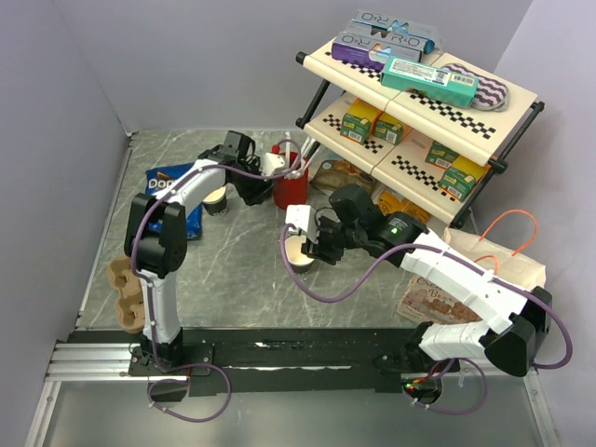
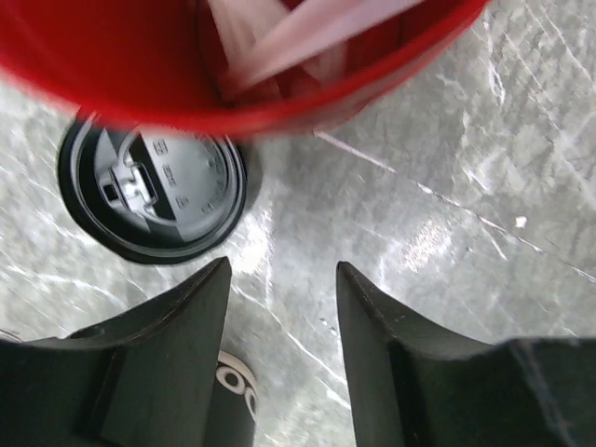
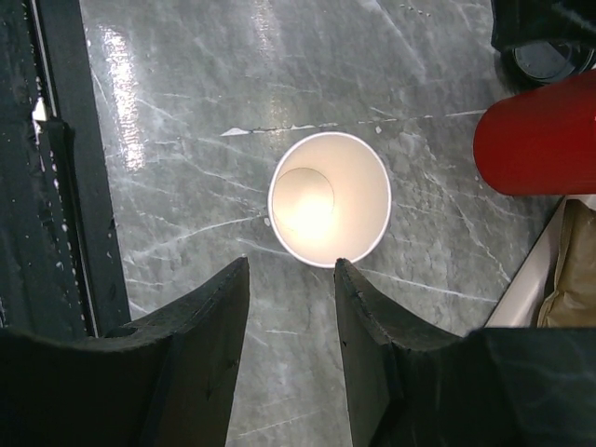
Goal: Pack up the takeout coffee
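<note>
Coffee cup (image 3: 329, 198) stands lidless on the desk (image 3: 186, 140), just ahead of my released right hand (image 3: 291, 265); my left hand (image 2: 284, 265), also released, hovers near the lid (image 2: 154, 191) and red cup (image 2: 233, 56).

The tabletop (image 3: 186, 112) looks like grey veined stone, polished smooth, with glare on it. The cup (image 3: 329, 198) is paper, its cream inside matt and smooth. The lid (image 2: 154, 191) is black plastic with a soft sheen and raised moulded detail. The red cup (image 3: 535, 140) is smooth, shiny plastic. The left end effector (image 2: 283, 265) and right end effector (image 3: 291, 264) have matt black, faintly grainy fingers. The carrier (image 1: 126, 284) is rough brown pulp. The chip bag (image 1: 172, 186) is glossy film. The shelf (image 1: 503, 88) has matt cream boards on black tubes.
</note>
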